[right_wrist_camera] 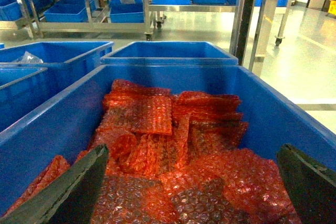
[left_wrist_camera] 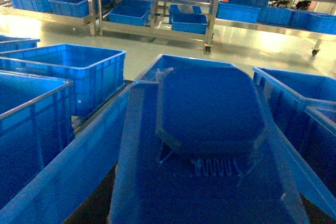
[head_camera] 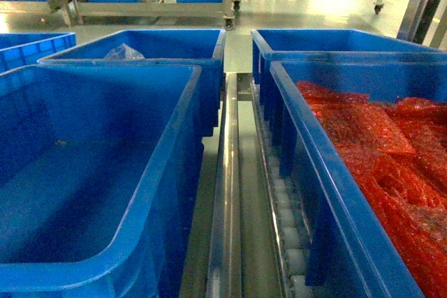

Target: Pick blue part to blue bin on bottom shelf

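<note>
Right wrist view has the right claw point(right_wrist_camera: 191, 192) spread wide, holding nothing, poised above the bin of red bubble wrap point(right_wrist_camera: 173, 145) below it, presumably to search; blue part visible in the left wrist view, held by the left claw.

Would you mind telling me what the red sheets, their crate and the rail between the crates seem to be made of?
Red sheets: likely plastic bubble wrap, translucent and dimpled. Crate: apparently moulded blue plastic, smooth and semi-glossy. Rail: shiny metal, probably stainless steel, reflecting light.
</note>
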